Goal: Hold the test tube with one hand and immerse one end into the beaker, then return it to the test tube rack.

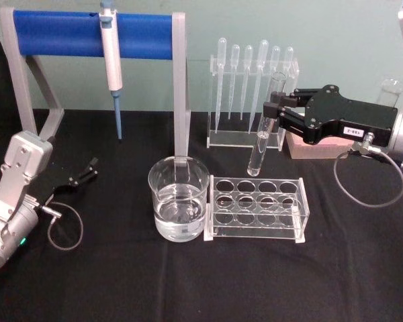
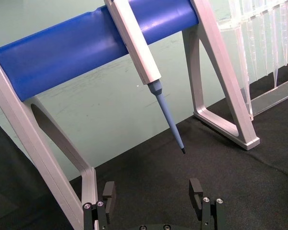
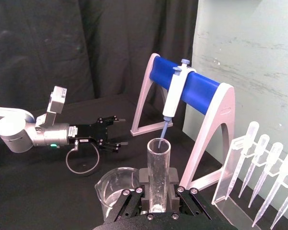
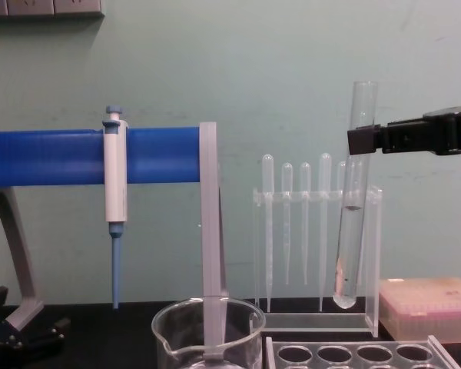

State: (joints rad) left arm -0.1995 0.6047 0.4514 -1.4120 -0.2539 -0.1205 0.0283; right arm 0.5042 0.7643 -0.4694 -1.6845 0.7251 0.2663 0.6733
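My right gripper (image 1: 271,111) is shut on the test tube (image 1: 264,131), a long clear glass tube, gripping it near its open top. The tube hangs almost upright in the air, above the far side of the clear rack (image 1: 256,207) and to the right of the beaker. In the chest view the test tube (image 4: 353,215) ends just above the rack, with the right gripper (image 4: 363,141) at its upper part. The beaker (image 1: 178,197) stands at the table's middle with clear liquid inside. My left gripper (image 1: 88,170) rests open at the left, low over the table.
A blue-barred stand (image 1: 87,35) at the back left carries a white-and-blue pipettor (image 1: 111,57). A clear holder with several plastic pipettes (image 1: 252,87) stands behind the tube. A pink box (image 1: 310,147) lies under my right arm. Black cloth covers the table.
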